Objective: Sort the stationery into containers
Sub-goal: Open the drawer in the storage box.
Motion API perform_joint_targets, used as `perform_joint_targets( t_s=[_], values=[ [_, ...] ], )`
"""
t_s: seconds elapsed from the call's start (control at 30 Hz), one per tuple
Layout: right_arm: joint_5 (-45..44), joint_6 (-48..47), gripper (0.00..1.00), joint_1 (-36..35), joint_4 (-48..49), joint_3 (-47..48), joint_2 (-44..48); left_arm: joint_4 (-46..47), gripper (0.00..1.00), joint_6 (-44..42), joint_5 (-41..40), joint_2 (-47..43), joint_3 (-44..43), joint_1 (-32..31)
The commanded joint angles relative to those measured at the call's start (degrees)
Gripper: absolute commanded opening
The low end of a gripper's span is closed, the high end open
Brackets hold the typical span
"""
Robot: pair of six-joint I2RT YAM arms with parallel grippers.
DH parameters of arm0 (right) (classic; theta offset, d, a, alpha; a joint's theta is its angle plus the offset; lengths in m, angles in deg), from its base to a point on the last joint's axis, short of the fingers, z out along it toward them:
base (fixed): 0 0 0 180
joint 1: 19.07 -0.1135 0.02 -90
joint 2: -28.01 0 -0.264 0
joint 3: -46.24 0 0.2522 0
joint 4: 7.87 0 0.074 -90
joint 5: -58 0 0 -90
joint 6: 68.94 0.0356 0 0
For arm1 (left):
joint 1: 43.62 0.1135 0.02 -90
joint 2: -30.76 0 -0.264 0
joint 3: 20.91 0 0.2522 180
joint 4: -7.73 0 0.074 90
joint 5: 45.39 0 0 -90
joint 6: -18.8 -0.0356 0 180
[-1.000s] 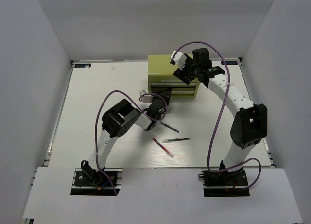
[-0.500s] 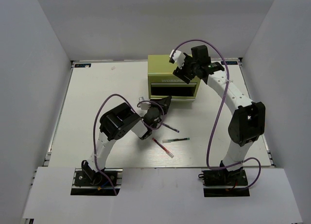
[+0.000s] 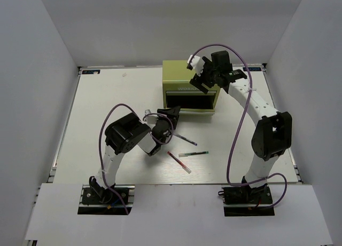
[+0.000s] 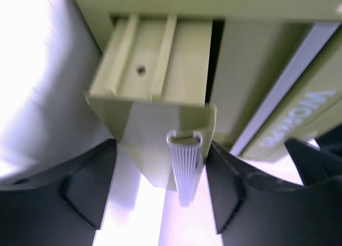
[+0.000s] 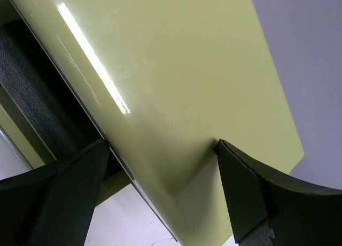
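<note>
From my end the left hand (image 3: 172, 113) is letting go of the front of the pulled-out drawer (image 4: 160, 59), one finger on each side of its ribbed silver handle (image 4: 184, 168). The right hand (image 3: 204, 81) sits spread wide over the top right corner of the olive cabinet (image 3: 179, 72) at the back of the bench (image 3: 107, 107). None of the pens I can see are sorted: the dark pen (image 3: 184, 138), green pen (image 3: 193, 153) and red pen (image 3: 179, 162) lie near each other on the bench in front of the cabinet.
</note>
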Motion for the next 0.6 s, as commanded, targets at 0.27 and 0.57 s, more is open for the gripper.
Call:
perform_joint_targets(
  t_s=[0.27,0.57],
  values=[
    [7.55,0.46,0.85,1.41,-6.14,-17.80,17.91,0.43,0.84,-3.39,1.41,-8.16,4.65,0.83],
    [27.08,-21.61,0.67,0.80,-17.84,-39.25,30.69,-19.77,0.85,-3.92,6.51,-25.80,14.58,0.30]
  ],
)
